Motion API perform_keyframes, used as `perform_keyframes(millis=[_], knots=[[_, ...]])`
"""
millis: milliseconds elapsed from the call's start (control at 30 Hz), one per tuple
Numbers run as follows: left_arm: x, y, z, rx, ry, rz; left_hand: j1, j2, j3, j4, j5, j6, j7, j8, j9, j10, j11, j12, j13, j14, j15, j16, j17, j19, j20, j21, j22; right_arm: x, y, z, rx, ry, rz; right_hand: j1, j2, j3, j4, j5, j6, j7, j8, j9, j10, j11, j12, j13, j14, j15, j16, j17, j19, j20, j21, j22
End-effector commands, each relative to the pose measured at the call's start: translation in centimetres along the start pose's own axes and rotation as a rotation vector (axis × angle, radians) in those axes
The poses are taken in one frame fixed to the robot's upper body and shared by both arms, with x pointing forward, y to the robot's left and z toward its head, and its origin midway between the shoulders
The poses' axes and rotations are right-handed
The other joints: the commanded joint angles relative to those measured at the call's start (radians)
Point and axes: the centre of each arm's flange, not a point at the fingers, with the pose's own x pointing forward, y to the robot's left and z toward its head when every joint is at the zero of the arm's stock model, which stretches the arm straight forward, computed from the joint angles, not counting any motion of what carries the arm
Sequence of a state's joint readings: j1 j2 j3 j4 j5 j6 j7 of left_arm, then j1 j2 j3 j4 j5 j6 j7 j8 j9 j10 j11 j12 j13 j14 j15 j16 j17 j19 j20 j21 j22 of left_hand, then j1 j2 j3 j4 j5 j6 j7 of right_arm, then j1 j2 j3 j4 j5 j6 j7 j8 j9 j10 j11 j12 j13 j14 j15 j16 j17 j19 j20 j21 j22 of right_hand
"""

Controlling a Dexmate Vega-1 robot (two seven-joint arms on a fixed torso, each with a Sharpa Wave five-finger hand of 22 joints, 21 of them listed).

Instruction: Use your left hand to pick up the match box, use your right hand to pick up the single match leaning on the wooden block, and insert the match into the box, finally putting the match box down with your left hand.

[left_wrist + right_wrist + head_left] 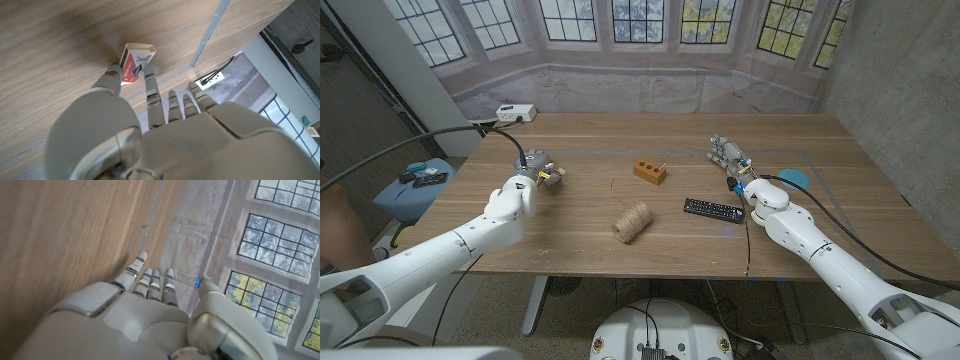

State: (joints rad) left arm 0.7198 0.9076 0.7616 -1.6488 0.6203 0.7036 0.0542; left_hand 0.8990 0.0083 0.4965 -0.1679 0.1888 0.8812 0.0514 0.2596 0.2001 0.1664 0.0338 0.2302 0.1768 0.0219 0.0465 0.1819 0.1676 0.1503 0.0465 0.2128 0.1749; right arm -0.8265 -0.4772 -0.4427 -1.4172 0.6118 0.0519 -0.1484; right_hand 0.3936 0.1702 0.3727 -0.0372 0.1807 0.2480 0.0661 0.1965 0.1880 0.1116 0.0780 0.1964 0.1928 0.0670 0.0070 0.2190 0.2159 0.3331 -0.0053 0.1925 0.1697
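Note:
The match box (553, 176) lies on the table at the left. It is red with a tan drawer that shows at one end (135, 62). My left hand (523, 193) reaches to it; in the left wrist view the left hand (150, 135) has its thumb on one side of the box and a finger on the other, pinching it against the wood. The wooden block (650, 171) stands mid-table with the single match (662, 164) leaning on it. My right hand (732, 164) stands right of the block with nothing in it, and in the right wrist view this hand (150, 310) has its fingers straight.
A spool of twine (631, 222) lies in front of the block and a black remote (713, 210) near my right wrist. A blue disc (790, 178) sits at the right. A white power strip (515, 113) lies at the far left corner. A stool (415, 188) stands beside the table's left edge.

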Motion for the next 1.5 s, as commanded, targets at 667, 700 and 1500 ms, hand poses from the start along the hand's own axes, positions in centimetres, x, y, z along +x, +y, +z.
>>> perform_keyframes(millis=[667, 700, 1500], knots=[[-0.5, 1.5, 0.5, 0.001, 0.001, 0.047, 0.034, -0.003, -0.005, -0.002, 0.006, 0.067, -0.034, 0.005, 0.004, 0.040, -0.008, -0.001, 0.001, 0.031, -0.012, 0.006, 0.002, 0.030, -0.010, 0.004, 0.002, -0.5, -0.1, 0.0, 0.010, -0.005, 0.002, -0.008, 0.002, 0.001, -0.004, -0.002, 0.004, 0.007, -0.001, 0.004, 0.004, 0.001, 0.003, 0.004, 0.003, 0.010, 0.006, 0.004, 0.005, 0.009, 0.005, 0.004], [-0.6, 1.6, 0.5, 0.003, -0.009, 0.049, 0.034, -0.003, -0.005, -0.002, 0.005, 0.067, -0.033, 0.004, 0.004, 0.040, -0.007, -0.002, 0.001, 0.031, -0.011, 0.005, 0.002, 0.030, -0.010, 0.004, 0.002, -0.5, -0.1, 0.1, 0.008, -0.006, 0.003, -0.008, 0.002, 0.001, -0.004, -0.002, 0.004, 0.007, -0.001, 0.004, 0.005, 0.001, 0.003, 0.004, 0.003, 0.010, 0.006, 0.004, 0.006, 0.010, 0.006, 0.004], [-1.5, 2.1, 1.0, 0.004, -0.011, 0.065, 0.042, -0.004, -0.011, 0.000, 0.005, 0.065, -0.034, -0.003, 0.007, 0.043, -0.008, -0.009, 0.001, 0.034, -0.011, 0.002, 0.002, 0.032, -0.009, 0.000, 0.003, -0.9, -0.2, 0.2, 0.005, -0.011, 0.014, -0.009, 0.001, 0.001, -0.005, -0.002, 0.005, 0.008, -0.001, 0.004, 0.003, 0.002, 0.003, 0.004, 0.002, 0.010, 0.006, 0.004, 0.007, 0.012, 0.006, 0.004]])
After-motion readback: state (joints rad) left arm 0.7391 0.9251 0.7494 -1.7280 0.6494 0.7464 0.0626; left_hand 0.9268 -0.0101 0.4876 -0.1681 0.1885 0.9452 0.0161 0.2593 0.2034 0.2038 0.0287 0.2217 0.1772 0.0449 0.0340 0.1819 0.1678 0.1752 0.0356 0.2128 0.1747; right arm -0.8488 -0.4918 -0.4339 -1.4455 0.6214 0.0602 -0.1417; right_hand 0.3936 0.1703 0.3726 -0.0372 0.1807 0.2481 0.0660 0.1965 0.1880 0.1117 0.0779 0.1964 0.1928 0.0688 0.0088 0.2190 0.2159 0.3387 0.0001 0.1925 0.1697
